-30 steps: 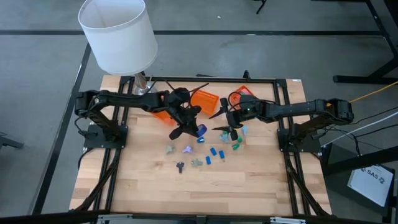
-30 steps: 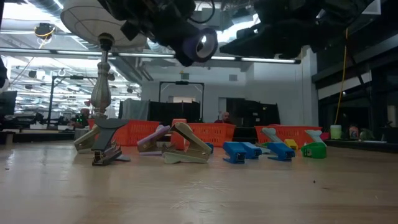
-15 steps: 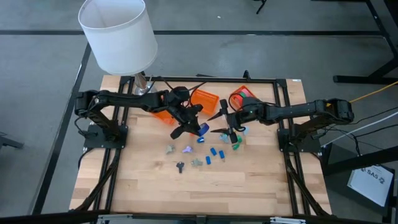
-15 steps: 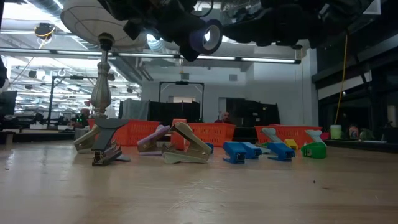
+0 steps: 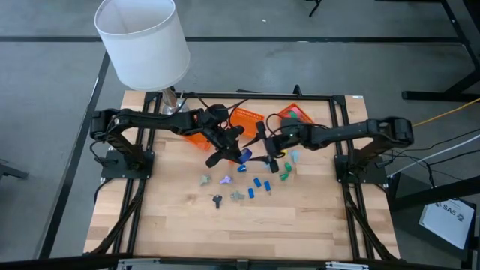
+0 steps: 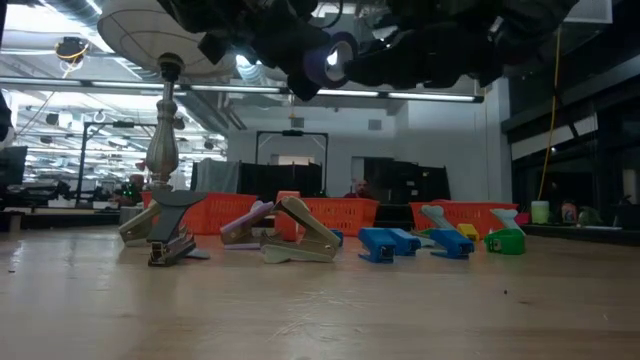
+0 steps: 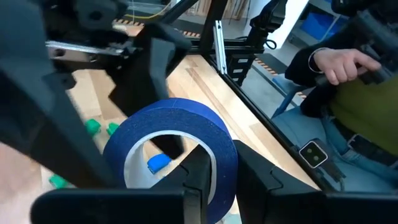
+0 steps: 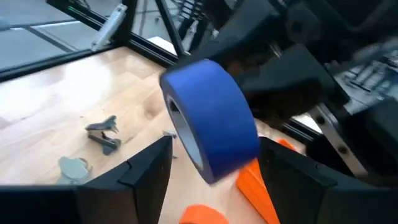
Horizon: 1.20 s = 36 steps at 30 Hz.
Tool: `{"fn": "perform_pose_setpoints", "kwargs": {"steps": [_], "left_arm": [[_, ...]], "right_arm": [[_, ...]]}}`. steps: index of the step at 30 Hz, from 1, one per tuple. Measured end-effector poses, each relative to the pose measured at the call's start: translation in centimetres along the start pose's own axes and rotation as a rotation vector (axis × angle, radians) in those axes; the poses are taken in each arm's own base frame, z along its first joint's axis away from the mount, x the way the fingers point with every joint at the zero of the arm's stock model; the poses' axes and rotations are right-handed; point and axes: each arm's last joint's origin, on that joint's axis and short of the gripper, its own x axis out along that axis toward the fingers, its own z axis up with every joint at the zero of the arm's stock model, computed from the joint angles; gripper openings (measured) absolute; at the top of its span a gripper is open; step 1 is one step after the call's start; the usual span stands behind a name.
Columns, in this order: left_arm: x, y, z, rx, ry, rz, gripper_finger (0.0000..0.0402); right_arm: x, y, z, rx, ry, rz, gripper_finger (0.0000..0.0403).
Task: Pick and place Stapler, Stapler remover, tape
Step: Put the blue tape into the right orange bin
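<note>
A blue tape roll (image 5: 244, 156) hangs above the middle of the table, also seen in the low view (image 6: 335, 60). My left gripper (image 7: 224, 163) is shut on it, reaching in from the table's left (image 5: 227, 150). My right gripper (image 8: 216, 144) stands open, coming from the table's right (image 5: 264, 147). Its two fingers flank the roll (image 8: 211, 118), with a gap showing on each side. Below, staplers (image 6: 172, 250), stapler removers (image 6: 305, 235) and small blue (image 5: 259, 184) and green (image 5: 285, 176) pieces lie on the wooden top. My left gripper pinches the wall of the blue roll (image 7: 222, 186), one finger inside the ring and one outside. The fingers come from the table's left, slanting a little downward. The roll is lifted clear of the table, standing on edge with its hole facing sideways.
Three orange baskets (image 5: 244, 118) (image 5: 296, 115) stand at the far edge behind the grippers. A lamp with a white shade (image 5: 142, 41) rises at the far left corner. A person's hand (image 7: 339, 62) shows beyond the table's edge. Bare wood lies along the near side (image 5: 240, 232).
My right gripper has gone toward the table's left, up to the blue roll, and its open fingers now stand on either side of it. The roll stays lifted in my left gripper.
</note>
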Motion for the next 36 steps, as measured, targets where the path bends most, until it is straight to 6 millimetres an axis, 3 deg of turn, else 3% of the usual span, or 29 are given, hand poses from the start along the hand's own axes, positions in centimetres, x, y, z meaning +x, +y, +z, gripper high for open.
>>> {"fn": "perform_pose_setpoints", "kwargs": {"steps": [9,21,36], "left_arm": [[0.0,-0.1,-0.7,-0.097,0.057,-0.007,0.0048],[0.0,-0.2,-0.7,-0.068,0.052,-0.023,0.0051],[-0.3,0.1,-1.2,-0.069,0.116,0.131,0.0112]], "right_arm": [[0.6,-0.2,0.3,0.003,0.001,0.064,0.0226],[0.6,-0.3,0.4,-0.021,-0.012,0.065,0.0117],[0.4,0.2,-0.6,0.13,0.109,0.102,0.0118]]}}
